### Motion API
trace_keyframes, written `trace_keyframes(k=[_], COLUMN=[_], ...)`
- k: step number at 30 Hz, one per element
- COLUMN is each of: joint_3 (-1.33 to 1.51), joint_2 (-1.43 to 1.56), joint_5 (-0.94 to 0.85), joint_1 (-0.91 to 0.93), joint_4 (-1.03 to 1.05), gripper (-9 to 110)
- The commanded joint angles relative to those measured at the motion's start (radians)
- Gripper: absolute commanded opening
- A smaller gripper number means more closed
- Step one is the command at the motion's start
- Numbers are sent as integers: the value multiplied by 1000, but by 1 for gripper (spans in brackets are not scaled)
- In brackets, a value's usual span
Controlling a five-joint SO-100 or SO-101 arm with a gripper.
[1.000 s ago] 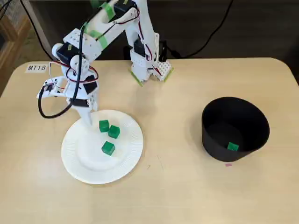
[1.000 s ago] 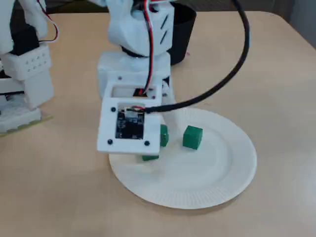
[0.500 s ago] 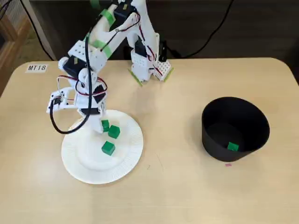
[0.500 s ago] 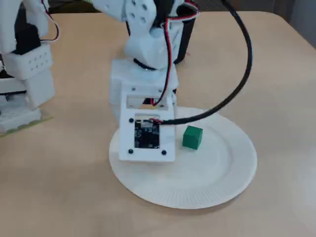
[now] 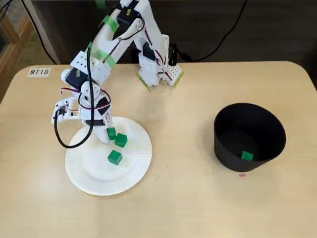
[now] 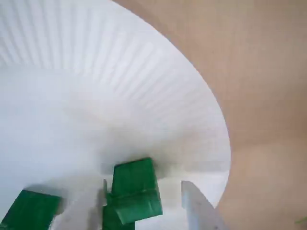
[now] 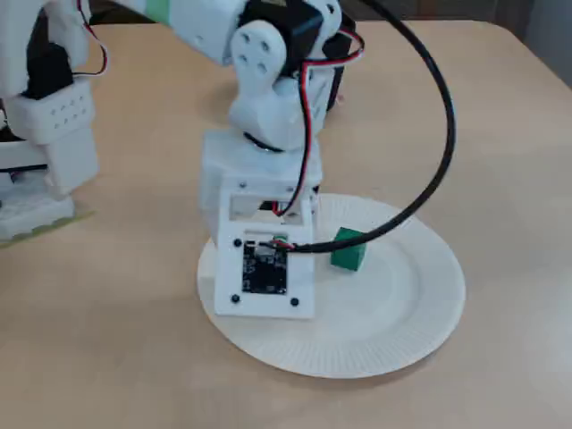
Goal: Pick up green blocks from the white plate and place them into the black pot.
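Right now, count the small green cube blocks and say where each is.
4 green blocks. Three lie on the white paper plate: one between the gripper's fingers, one just beside it, one nearer the plate's middle. The fourth lies inside the black pot. Its wall may hide more.

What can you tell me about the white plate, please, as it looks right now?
The white plate is round, apparently paper, with a ribbed rim and smooth flat centre. It lies flat on the tan table, left of the black pot in a fixed view. Three green blocks rest on it. The open pincer reaches down over it, fingers astride one block.
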Motion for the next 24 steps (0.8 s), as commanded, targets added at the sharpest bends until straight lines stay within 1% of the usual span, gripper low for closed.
trace_keyframes(k=[1, 5, 11, 15, 19, 21, 24], joint_3=[-21, -2, 14, 14, 35, 100, 253], joint_2=[5, 3, -6, 60, 232, 373, 621], joint_5=[26, 77, 97, 155, 279, 362, 532], joint_1=[-31, -51, -52, -51, -81, -109, -164], joint_4=[-32, -89, -138, -183, -295, -410, -597], gripper=[14, -2, -2, -2, -2, -2, -2])
